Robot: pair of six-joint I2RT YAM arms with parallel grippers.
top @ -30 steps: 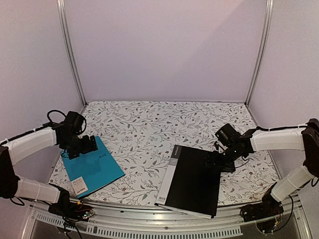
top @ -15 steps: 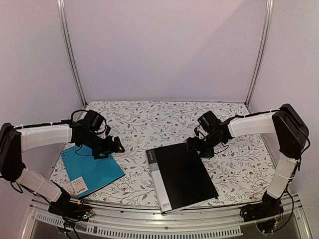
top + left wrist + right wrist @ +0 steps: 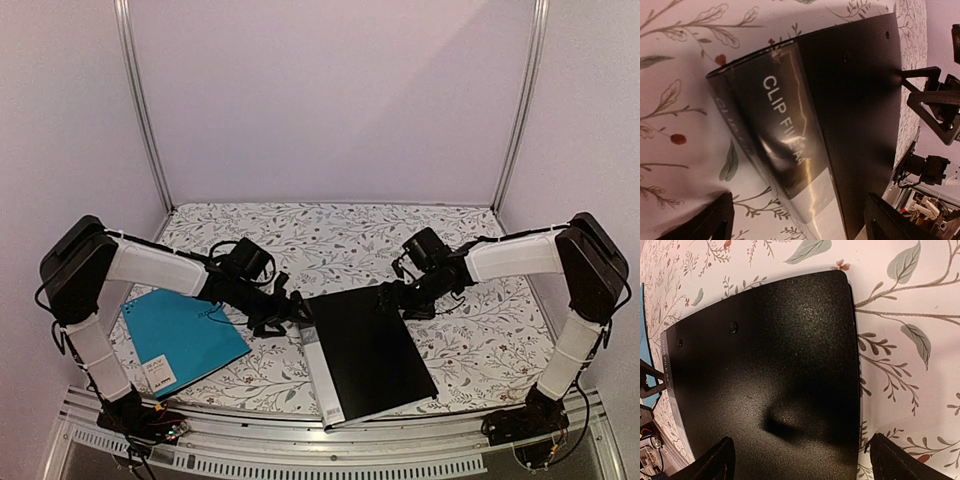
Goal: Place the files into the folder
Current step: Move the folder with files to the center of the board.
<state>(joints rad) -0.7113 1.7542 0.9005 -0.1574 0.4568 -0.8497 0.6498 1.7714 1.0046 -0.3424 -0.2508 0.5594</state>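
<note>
- large flat black rectangular folder (image 3: pixel 368 350): closed, flat on the white leaf-printed table cover (image 3: pixel 330 235), lower centre of the top view. It lies slightly askew, with its pale spine label (image 3: pixel 318 375) along the left edge.
- left gripper (image 3: pixel 290 312): low at the folder's upper-left corner, by the spine. It is released, jaws spread wide and gripping nothing. In the left wrist view, the spine, lettered "CLIP FILE", runs diagonally through the frame, and the fingers (image 3: pixel 715 225) sit at the bottom corners.
- right gripper (image 3: pixel 392 298): at the folder's upper-right corner, also released, jaws wide apart. In the right wrist view, the grained black cover fills mid-frame, its rounded corner at the upper right.
- Whether either gripper touches the cover: cannot tell.
- teal-blue flat folder (image 3: pixel 185 340): on the table cover, lower left of the top view, apart from the black one.
</note>
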